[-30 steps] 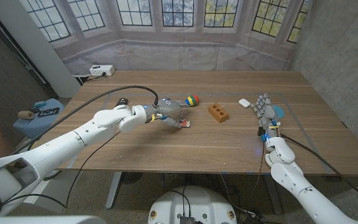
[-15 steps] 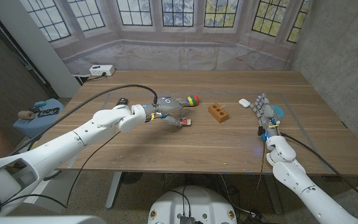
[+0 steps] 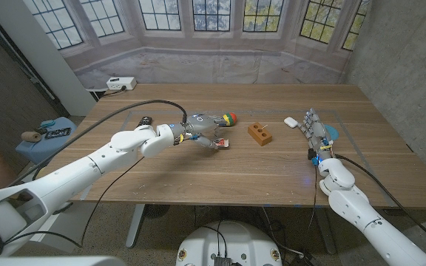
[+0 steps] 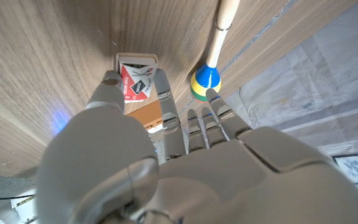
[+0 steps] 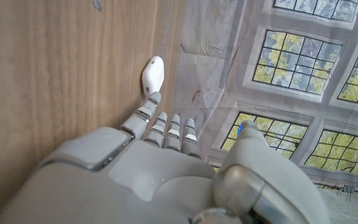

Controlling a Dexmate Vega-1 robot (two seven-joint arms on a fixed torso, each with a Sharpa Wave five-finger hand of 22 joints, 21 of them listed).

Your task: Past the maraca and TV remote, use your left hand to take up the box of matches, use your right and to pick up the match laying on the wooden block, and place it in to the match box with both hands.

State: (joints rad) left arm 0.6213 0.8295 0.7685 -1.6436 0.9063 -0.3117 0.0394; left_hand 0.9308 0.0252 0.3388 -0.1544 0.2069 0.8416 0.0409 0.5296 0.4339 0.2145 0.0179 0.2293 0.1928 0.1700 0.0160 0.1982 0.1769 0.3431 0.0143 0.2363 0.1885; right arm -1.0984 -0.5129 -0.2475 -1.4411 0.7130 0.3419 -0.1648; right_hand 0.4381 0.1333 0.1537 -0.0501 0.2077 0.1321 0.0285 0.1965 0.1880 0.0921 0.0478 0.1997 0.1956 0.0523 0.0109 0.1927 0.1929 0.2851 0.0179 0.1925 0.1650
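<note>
Head view: my left hand (image 3: 202, 129) is reached out over the surface (image 3: 220, 174), fingers closed on the matchbox (image 3: 221, 143), which sits at its fingertips. The grip is closed on it. Maraca (image 3: 226, 119) is just beyond the hand, wooden block (image 3: 259, 134) off to the hand's right, apart from it. Match on the block is a thin stick standing up from it. My right hand (image 3: 315, 133) waits near the far right of the surface, fingers straight and apart, holding nothing; small white object (image 3: 291, 122) just ahead of its fingertips.

Left wrist view: left hand (image 4: 166, 162) has fingers (image 4: 166, 102) extended, the red-and-white matchbox (image 4: 137, 79) is pinched between thumb and index finger, just off the surface. Maraca (image 4: 211, 62) head right beside the fingertips.

Right wrist view: right hand (image 5: 160, 168) open, empty, white object (image 5: 152, 74) just past the fingertips.

Step, as I judge it: still the first one, grasping the matchbox. Next I need to keep thumb and fingers closed on the box sides and lift further without nudging the maraca.
</note>
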